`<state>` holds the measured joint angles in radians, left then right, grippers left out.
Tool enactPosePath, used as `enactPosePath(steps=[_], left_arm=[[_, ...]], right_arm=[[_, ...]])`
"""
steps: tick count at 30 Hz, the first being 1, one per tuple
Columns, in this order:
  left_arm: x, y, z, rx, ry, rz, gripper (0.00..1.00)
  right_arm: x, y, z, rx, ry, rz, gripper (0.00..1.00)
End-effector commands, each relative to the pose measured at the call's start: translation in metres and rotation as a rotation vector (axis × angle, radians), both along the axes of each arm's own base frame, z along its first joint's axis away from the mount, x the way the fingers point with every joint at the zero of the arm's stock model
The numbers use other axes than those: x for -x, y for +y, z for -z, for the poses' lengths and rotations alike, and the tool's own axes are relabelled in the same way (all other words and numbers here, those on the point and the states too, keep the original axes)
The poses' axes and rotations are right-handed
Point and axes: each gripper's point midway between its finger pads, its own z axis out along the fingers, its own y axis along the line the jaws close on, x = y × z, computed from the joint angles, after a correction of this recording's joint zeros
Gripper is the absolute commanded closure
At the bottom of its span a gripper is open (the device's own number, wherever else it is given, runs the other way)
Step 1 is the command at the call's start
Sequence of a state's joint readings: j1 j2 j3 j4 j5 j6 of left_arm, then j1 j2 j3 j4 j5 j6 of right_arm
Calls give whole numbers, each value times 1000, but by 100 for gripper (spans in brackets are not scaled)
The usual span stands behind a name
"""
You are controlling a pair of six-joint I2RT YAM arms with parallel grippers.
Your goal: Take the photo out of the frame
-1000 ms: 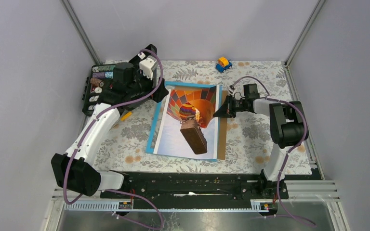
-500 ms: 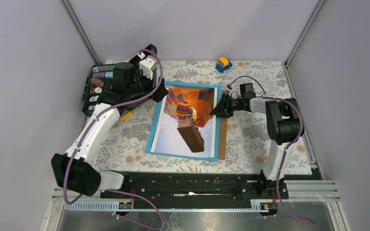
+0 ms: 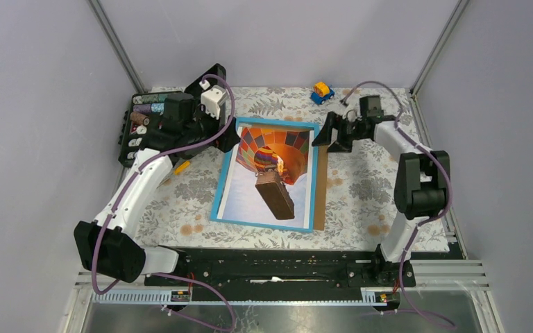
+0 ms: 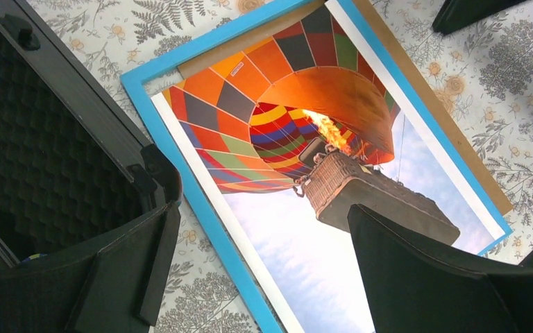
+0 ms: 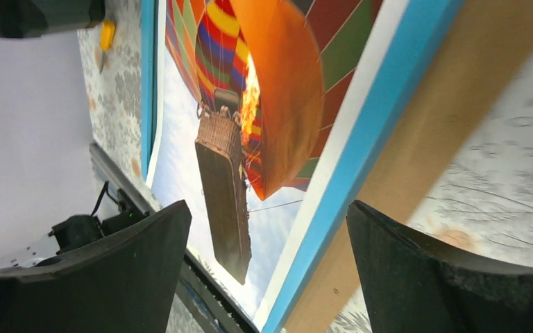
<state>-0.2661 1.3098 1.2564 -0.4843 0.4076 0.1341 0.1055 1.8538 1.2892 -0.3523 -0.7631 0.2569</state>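
Right tool (image 3: 321, 137) has withdrawn from the photo (image 3: 269, 182) toward 1 o'clock, fingers spread, empty. Left tool (image 3: 230, 137), also spread, hovers at the frame (image 3: 216, 198)'s 11 o'clock corner. Photo lies in the blue frame at desk (image 3: 361, 208) centre; a poor regrasp may crease it.

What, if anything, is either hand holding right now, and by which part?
Nothing. The left hand and the right hand are both open with empty gaps, hovering above the photo in its frame.

White arm links (image 3: 133, 189), black joints, purple cables (image 3: 416, 222).
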Motion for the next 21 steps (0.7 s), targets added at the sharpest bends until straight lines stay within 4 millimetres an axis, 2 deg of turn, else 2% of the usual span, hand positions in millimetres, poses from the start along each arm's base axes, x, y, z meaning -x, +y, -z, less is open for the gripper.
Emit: enactPosePath(steps=[1,4,6,8,12,13,16,21], left_arm=[[-4,5,-32,7,-53,-16,1],[-7,9,-39,-9,-42,-29,1],[-14,21,-44,-34,-38,-68,1],[-22,38,-48,-42,-17,-98,1],[-30,77,-52,17,54,-125,1],[-33,97,-50,28,71,-157,1],[-33,131,-37,70,113,-213,1],[-24,169,8,31,191,-311,1]], right_arm=[[-21,-44,-57,84,-147,43,9],[-27,-62,-91,93,-243,43,4],[-27,-71,-111,108,-309,32,1],[-23,-82,-129,134,-368,21,0],[-16,-112,-150,162,-419,30,0],[-14,-120,-153,161,-426,41,0],[-7,-144,-147,151,-424,71,0],[14,-170,-104,150,-353,93,0]])
